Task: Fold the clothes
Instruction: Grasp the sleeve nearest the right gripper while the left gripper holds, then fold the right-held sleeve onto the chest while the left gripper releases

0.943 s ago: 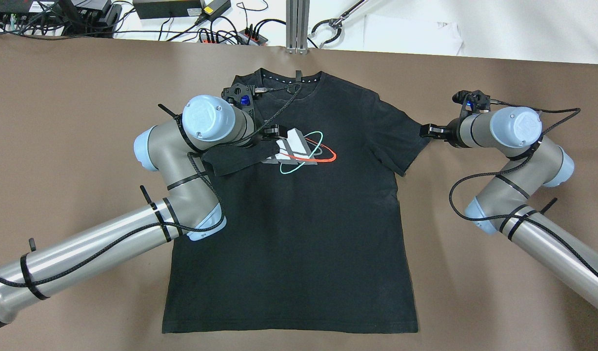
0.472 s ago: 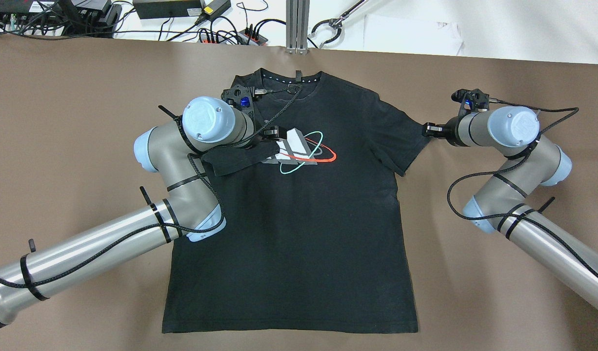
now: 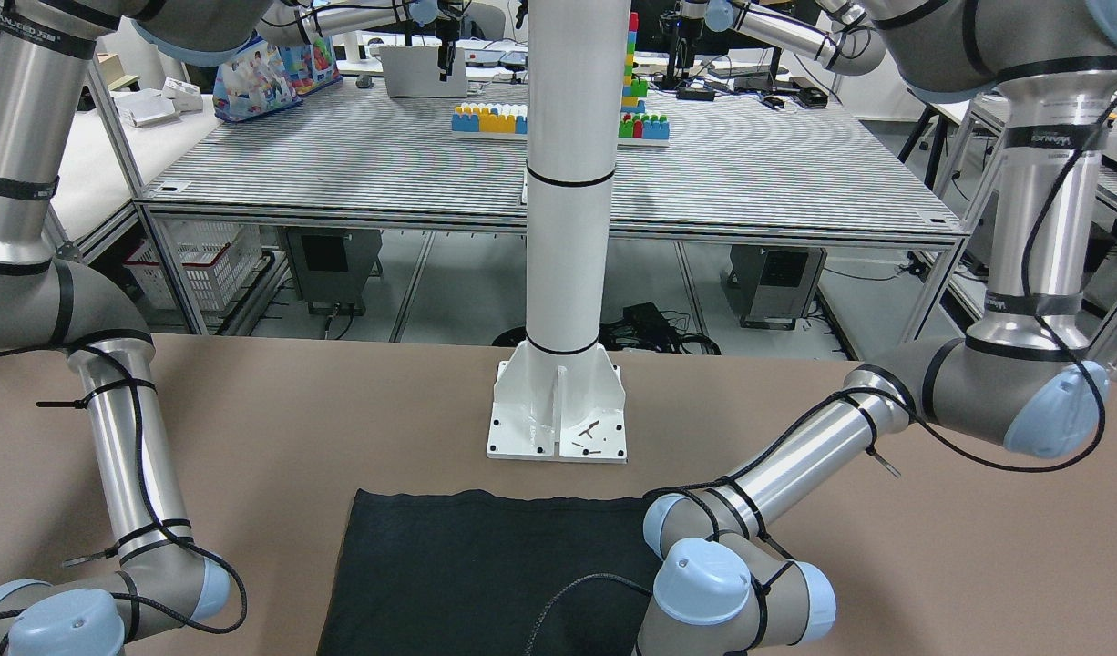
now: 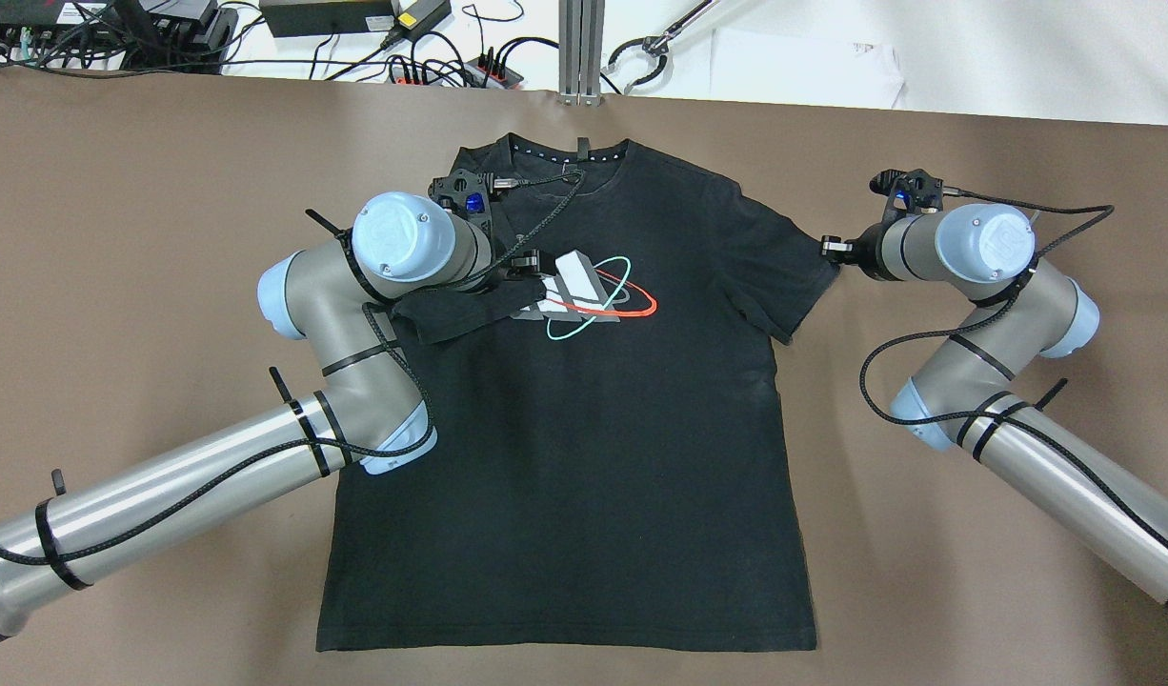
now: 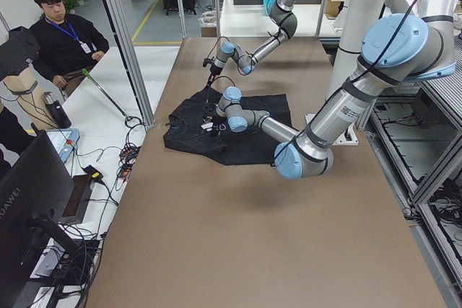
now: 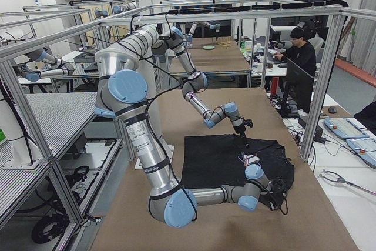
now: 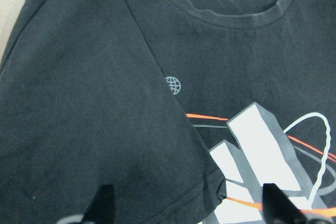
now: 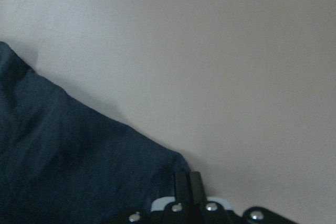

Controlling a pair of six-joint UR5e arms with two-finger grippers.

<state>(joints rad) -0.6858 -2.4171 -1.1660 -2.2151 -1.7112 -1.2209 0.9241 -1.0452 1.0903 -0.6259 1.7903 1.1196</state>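
Black against brown: found a soft black fabric T-shirt (image 4: 584, 476) spread flat and front up on the brown worktop (image 4: 165, 210), collar (image 4: 570, 157) toward the far edge, bottom hem toward the robot and near the base plate of a white pillar (image 3: 568, 228). Noted a printed graphic (image 4: 598, 300) on the chest, white blocks ringed by one red and one teal oval. Saw the sleeve on the robot's left (image 4: 446, 319) folded inward across the chest, its hemmed end touching the print. Found the left claw (image 7: 190, 209) poised directly over that folded sleeve, fingertips (image 7: 102, 208) spread wide to either side of the sleeve's hem and gripping nothing. Saw the other sleeve (image 4: 784, 276) laid out flat, pointing outward over the worktop. Found the right claw (image 8: 187, 182) at that sleeve's outer corner, fingers pressed together with the cloth's tip reaching in between them, so pinched onto the T-shirt. Could not judge the depth of that pinch from the wrist view. Noticed a seated person (image 5: 61, 34) in dark clothes beyond the worktop's far edge.
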